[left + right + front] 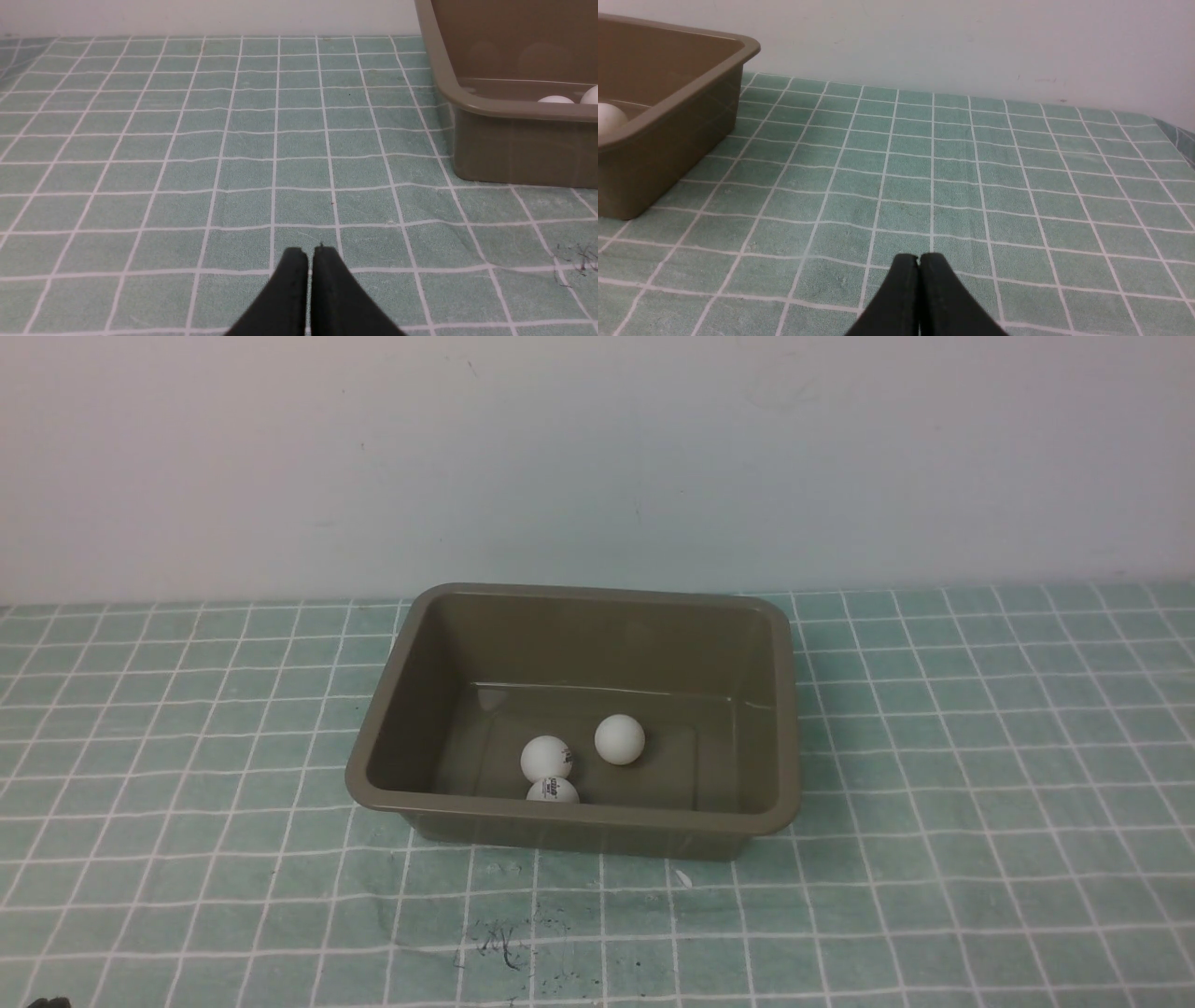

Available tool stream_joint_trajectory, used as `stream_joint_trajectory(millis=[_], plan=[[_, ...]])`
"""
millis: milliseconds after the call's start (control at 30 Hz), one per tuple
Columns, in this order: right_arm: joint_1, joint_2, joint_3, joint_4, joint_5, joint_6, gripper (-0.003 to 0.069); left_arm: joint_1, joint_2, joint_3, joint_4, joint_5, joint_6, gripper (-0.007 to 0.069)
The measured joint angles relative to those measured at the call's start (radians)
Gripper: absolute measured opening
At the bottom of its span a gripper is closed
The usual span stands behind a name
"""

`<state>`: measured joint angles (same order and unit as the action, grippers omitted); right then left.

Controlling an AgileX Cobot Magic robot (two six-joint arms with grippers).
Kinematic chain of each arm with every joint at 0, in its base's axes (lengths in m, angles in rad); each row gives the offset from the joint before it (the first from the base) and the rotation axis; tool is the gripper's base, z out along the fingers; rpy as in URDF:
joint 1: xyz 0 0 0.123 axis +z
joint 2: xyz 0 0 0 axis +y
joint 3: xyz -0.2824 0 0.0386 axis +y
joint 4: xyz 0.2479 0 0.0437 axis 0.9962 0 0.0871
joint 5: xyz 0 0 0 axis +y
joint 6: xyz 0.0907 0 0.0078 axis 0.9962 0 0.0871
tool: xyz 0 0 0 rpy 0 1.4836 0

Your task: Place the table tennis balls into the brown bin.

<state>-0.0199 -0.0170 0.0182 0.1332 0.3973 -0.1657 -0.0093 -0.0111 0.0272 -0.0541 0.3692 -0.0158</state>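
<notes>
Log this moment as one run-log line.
table tennis balls: all three inside brown bin | left gripper: shut, empty, over cloth | right gripper: shut, empty, over cloth | task: looks complete

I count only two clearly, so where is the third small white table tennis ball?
In the front view, the third small white table tennis ball lies inside the olive-brown plastic bin, half hidden behind its near rim, just in front of another logo-printed ball.

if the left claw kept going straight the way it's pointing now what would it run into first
Probably nothing but the checked tablecloth. The left claw, shut and empty, points across open cloth toward the wall. The brown bin sits off to one side of that line. Depth is hard to judge, but the way looks free.
</notes>
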Motion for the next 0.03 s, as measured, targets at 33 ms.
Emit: stream_joint_trajectory(millis=[33], plan=[[0.000, 0.000, 0.000, 0.000, 0.000, 0.000, -0.0013, 0.000, 0.000, 0.000, 0.000, 0.000, 0.000, -0.0004]])
